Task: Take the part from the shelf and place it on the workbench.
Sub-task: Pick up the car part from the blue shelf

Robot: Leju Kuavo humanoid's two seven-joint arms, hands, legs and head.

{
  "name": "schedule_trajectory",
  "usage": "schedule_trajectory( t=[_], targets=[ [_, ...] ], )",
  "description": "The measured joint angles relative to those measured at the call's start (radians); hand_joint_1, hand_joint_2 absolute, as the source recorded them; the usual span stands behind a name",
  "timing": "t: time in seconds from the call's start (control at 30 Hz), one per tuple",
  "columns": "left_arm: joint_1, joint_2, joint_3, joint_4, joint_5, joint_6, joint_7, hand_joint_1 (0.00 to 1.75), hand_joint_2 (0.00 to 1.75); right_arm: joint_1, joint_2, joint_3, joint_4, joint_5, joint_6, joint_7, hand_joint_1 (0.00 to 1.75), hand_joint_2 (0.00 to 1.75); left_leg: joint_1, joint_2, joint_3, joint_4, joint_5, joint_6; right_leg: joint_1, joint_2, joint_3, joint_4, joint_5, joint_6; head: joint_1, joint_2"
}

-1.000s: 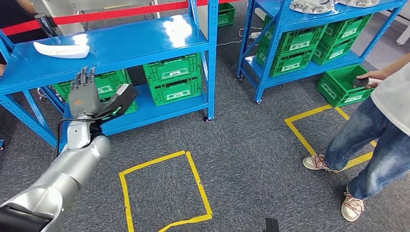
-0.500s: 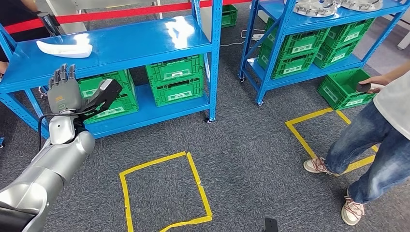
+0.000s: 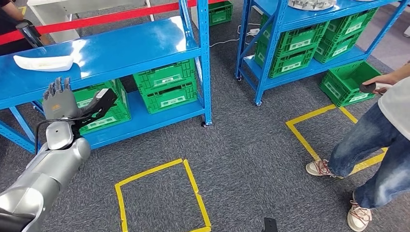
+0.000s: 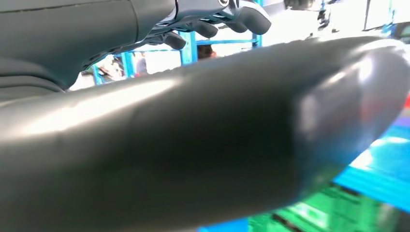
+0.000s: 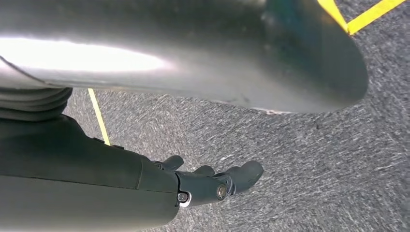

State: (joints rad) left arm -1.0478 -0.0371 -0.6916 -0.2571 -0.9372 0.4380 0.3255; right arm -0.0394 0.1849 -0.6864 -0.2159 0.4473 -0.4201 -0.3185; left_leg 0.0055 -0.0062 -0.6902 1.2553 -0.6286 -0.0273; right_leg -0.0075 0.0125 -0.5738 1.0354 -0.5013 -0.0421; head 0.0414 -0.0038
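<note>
On the top board of the blue shelf (image 3: 121, 48), the white part (image 3: 42, 62) is lying lengthwise just beyond the left hand (image 3: 60, 100), whose fingers (image 3: 57, 86) are spreading empty.

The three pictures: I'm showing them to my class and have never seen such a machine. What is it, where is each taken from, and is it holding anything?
It is a humanoid robot with two silver arms ending in hands. The wide picture is from its head, looking down. Its left hand is raised in front of a blue shelf, fingers apart, holding nothing. On the shelf top lies a white part, which it is meant to fetch. Green crates sit below. A person stands at right on the grey carpet.

The other two pictures come from cameras at its wrists, so they look tilted. The right wrist view shows the right hand hanging over the carpet, also holding nothing.
</note>
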Motion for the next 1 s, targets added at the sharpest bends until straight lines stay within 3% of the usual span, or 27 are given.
schedule_trajectory(
  t=[0.07, 0.1, 0.13, 0.17, 0.23, 0.3, 0.4, 0.43, 0.47, 0.5, 0.57, 0.63, 0.73, 0.8, 0.87, 0.93, 0.97, 1.0],
  targets=[
    [0.002, 0.015, 0.000, 0.004, -0.016, -0.021, 0.027, 0.00, 0.00, 0.002, 0.003, 0.000, 0.001, 0.003, 0.000, 0.002, 0.00, 0.00, -0.010, 0.000, 0.009, -0.123, 0.122, 0.021, 0.005, 0.002, 0.030, -0.001, -0.022, -0.001, 0.000, 0.000],
    [0.003, 0.023, 0.000, 0.007, -0.023, -0.030, 0.038, 0.00, 0.00, 0.002, 0.004, -0.001, 0.002, 0.005, 0.000, 0.003, 0.00, 0.00, -0.016, 0.000, 0.016, -0.175, 0.168, 0.030, 0.006, 0.004, 0.040, -0.002, -0.031, 0.002, 0.001, 0.000],
    [0.004, 0.031, 0.000, 0.009, -0.029, -0.041, 0.049, 0.00, 0.00, 0.001, 0.006, -0.001, 0.004, 0.007, 0.001, 0.004, 0.00, 0.00, -0.022, 0.000, 0.023, -0.208, 0.203, 0.036, 0.006, 0.006, 0.047, -0.004, -0.040, 0.006, 0.002, 0.000],
    [0.005, 0.038, 0.000, 0.010, -0.035, -0.051, 0.059, 0.00, 0.00, 0.000, 0.007, -0.001, 0.005, 0.009, 0.002, 0.006, 0.00, 0.00, -0.025, -0.001, 0.027, -0.223, 0.214, 0.039, 0.007, 0.007, 0.051, -0.003, -0.045, 0.011, 0.003, 0.000],
    [0.003, 0.050, 0.000, 0.011, -0.043, -0.068, 0.074, 0.00, 0.00, -0.002, 0.006, -0.002, 0.005, 0.014, 0.004, 0.008, 0.00, 0.00, -0.022, -0.004, 0.048, -0.233, 0.209, 0.043, 0.008, 0.007, 0.058, 0.005, -0.047, 0.021, 0.003, 0.000],
    [-0.002, 0.063, 0.004, 0.009, -0.044, -0.076, 0.080, 0.00, 0.00, -0.003, 0.005, -0.002, 0.005, 0.016, 0.009, 0.009, 0.00, 0.00, -0.015, -0.006, 0.071, -0.244, 0.203, 0.051, 0.008, 0.002, 0.034, 0.059, -0.048, 0.029, 0.004, 0.000],
    [0.000, 0.081, 0.018, 0.009, -0.032, -0.079, 0.081, 0.00, 0.00, -0.007, 0.005, -0.003, 0.005, 0.017, 0.018, 0.009, 0.00, 0.00, -0.010, -0.011, 0.096, -0.249, 0.184, 0.058, 0.001, -0.003, -0.084, 0.223, -0.100, 0.048, 0.005, 0.000],
    [0.004, 0.086, 0.022, 0.009, -0.029, -0.079, 0.081, 0.00, 0.00, -0.007, 0.005, -0.003, 0.005, 0.018, 0.019, 0.009, 0.00, 0.00, -0.009, -0.015, 0.104, -0.248, 0.176, 0.057, -0.003, -0.005, -0.119, 0.256, -0.117, 0.053, 0.005, 0.000],
    [0.009, 0.091, 0.025, 0.009, -0.027, -0.078, 0.081, 0.00, 0.00, -0.006, 0.005, -0.004, 0.005, 0.018, 0.019, 0.010, 0.00, 0.00, -0.008, -0.021, 0.113, -0.247, 0.168, 0.054, -0.005, -0.006, -0.140, 0.259, -0.117, 0.057, 0.005, 0.000],
    [0.012, 0.095, 0.028, 0.009, -0.027, -0.077, 0.080, 0.00, 0.00, -0.006, 0.005, -0.004, 0.005, 0.018, 0.018, 0.011, 0.00, 0.00, -0.006, -0.028, 0.123, -0.246, 0.159, 0.050, -0.008, -0.006, -0.145, 0.230, -0.093, 0.059, 0.005, 0.000],
    [0.016, 0.100, 0.034, 0.009, -0.027, -0.073, 0.080, 0.00, 0.00, -0.004, 0.005, -0.007, 0.005, 0.017, 0.015, 0.013, 0.00, 0.00, -0.002, -0.041, 0.141, -0.241, 0.138, 0.041, -0.012, 0.006, -0.120, 0.105, 0.009, 0.062, 0.005, 0.000],
    [0.017, 0.103, 0.041, 0.010, -0.027, -0.071, 0.081, 0.00, 0.00, -0.002, 0.005, -0.011, 0.006, 0.016, 0.011, 0.015, 0.00, 0.00, 0.000, -0.056, 0.149, -0.236, 0.123, 0.029, -0.012, 0.024, -0.096, 0.015, 0.066, 0.055, 0.005, 0.000],
    [0.021, 0.110, 0.049, 0.010, -0.027, -0.073, 0.087, 0.00, 0.00, -0.002, 0.004, -0.017, 0.006, 0.016, 0.002, 0.017, 0.00, 0.00, 0.001, -0.072, 0.150, -0.229, 0.118, 0.010, -0.008, 0.015, -0.080, 0.000, 0.070, 0.032, 0.005, 0.000],
    [0.021, 0.117, 0.054, 0.009, -0.028, -0.074, 0.090, 0.00, 0.00, -0.004, 0.004, -0.019, 0.006, 0.016, -0.001, 0.017, 0.00, 0.00, 0.001, -0.048, 0.130, -0.188, 0.111, 0.002, -0.010, 0.000, -0.063, -0.007, 0.066, 0.018, 0.002, 0.000],
    [0.020, 0.123, 0.061, 0.010, -0.028, -0.074, 0.091, 0.00, 0.00, -0.007, 0.004, -0.020, 0.006, 0.016, -0.001, 0.016, 0.00, 0.00, 0.001, -0.015, 0.069, -0.084, 0.078, -0.006, -0.011, -0.011, -0.047, -0.011, 0.058, 0.008, -0.002, 0.000],
    [0.025, 0.127, 0.065, 0.010, -0.027, -0.074, 0.090, 0.00, 0.00, -0.008, 0.004, -0.021, 0.006, 0.016, -0.001, 0.016, 0.00, 0.00, 0.003, -0.005, -0.008, 0.023, 0.040, -0.011, -0.010, -0.024, -0.037, -0.011, 0.048, 0.005, -0.004, 0.000],
    [0.028, 0.129, 0.067, 0.011, -0.026, -0.073, 0.089, 0.00, 0.00, -0.007, 0.004, -0.021, 0.006, 0.017, 0.000, 0.016, 0.00, 0.00, 0.004, -0.003, -0.031, 0.042, 0.043, -0.012, -0.010, -0.030, -0.031, -0.011, 0.042, 0.005, -0.004, 0.000],
    [0.031, 0.131, 0.068, 0.011, -0.025, -0.073, 0.087, 0.00, 0.00, -0.007, 0.004, -0.021, 0.006, 0.018, 0.000, 0.016, 0.00, 0.00, 0.004, -0.002, -0.036, 0.025, 0.066, -0.013, -0.010, -0.034, -0.024, -0.011, 0.036, 0.006, -0.004, 0.000]
  ],
)
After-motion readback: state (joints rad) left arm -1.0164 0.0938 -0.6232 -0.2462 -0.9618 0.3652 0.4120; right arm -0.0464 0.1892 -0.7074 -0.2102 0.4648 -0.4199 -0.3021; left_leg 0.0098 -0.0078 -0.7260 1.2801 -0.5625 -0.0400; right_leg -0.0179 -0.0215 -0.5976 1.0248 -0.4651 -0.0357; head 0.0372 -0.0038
